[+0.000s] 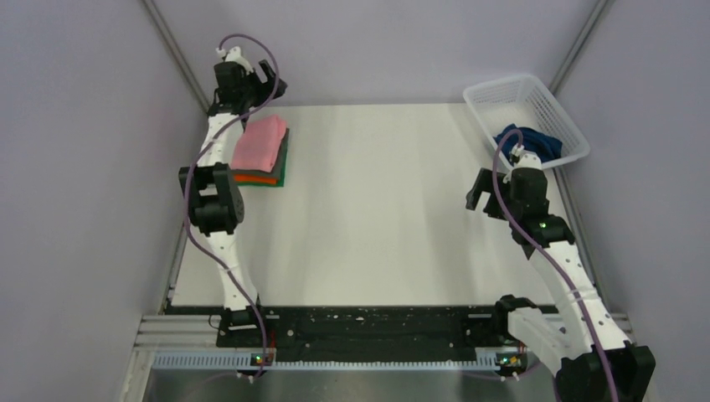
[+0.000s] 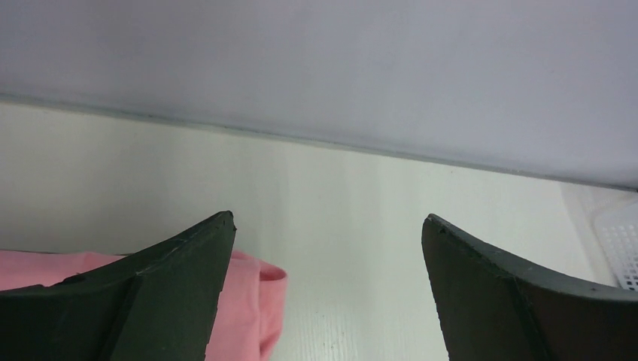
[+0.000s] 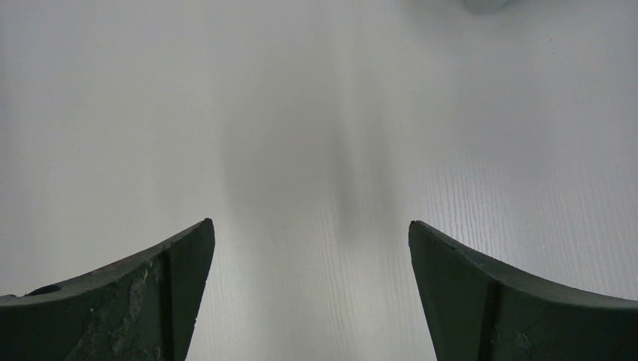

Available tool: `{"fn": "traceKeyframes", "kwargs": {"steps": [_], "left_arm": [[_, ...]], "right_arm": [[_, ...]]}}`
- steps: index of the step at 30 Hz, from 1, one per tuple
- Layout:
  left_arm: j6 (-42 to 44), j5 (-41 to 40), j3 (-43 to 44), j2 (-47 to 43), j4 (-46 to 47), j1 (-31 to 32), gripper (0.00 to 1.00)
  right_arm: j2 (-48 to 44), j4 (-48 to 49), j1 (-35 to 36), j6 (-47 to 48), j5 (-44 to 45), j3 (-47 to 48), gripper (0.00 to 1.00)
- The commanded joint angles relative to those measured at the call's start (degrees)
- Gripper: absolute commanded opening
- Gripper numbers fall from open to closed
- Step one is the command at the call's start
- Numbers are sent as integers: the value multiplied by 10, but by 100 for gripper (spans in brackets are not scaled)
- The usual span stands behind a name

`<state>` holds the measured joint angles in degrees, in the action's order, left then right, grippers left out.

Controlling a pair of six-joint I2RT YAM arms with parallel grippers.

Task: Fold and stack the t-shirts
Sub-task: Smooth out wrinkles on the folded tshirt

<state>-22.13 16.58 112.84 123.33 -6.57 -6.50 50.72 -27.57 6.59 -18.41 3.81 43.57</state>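
A folded pink t-shirt (image 1: 259, 142) lies on top of a stack at the far left of the table, over an orange shirt (image 1: 251, 177) and a green shirt (image 1: 283, 167). A navy blue shirt (image 1: 532, 142) lies crumpled in the white basket (image 1: 536, 92). I see a dark grey shirt just under the pink one. My left gripper (image 1: 278, 86) is open and empty, raised just behind the stack. In the left wrist view the pink shirt (image 2: 248, 301) shows beside the left finger of this gripper (image 2: 327, 222). My right gripper (image 1: 479, 194) is open and empty over bare table, as the right wrist view (image 3: 310, 224) shows.
The white lattice basket stands at the far right corner, and its edge shows in the left wrist view (image 2: 621, 241). Grey walls close in the table on the left, back and right. The white table (image 1: 377, 209) stretches between the stack and the basket.
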Motion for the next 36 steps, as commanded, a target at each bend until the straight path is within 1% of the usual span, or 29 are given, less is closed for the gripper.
{"fn": "traceKeyframes", "kwargs": {"steps": [1,7,12,16,20,23,26,28,30,33,35,36], "left_arm": [[14,-22,44,56,-16,19,99],[-21,-23,47,105,-19,22,99],[-58,10,41,141,-18,30,99],[-44,-4,41,155,-32,53,99],[-29,-32,40,143,-53,59,99],[-17,-50,42,110,-72,60,99],[2,-68,26,45,-85,60,99],[12,-77,-13,-12,-74,60,99],[19,-65,-65,-78,-59,60,99],[38,-22,-100,-128,-75,60,99],[38,-28,-123,-150,-100,60,99],[31,-41,-147,-162,-108,60,99]], "right_arm": [[-2,8,-3,7,0,7,99],[2,8,-4,7,2,8,99],[4,11,-3,7,0,6,99],[2,10,-3,9,-5,5,99],[-7,10,-3,9,-4,5,99],[-8,11,-3,8,-4,4,99],[-6,11,-3,9,-6,3,99],[-5,12,-3,8,-6,2,99],[-6,13,-3,7,-8,0,99],[-8,14,-3,8,-16,0,99],[-10,13,-3,7,-20,0,99],[-11,13,-3,7,-21,-1,99]]}}
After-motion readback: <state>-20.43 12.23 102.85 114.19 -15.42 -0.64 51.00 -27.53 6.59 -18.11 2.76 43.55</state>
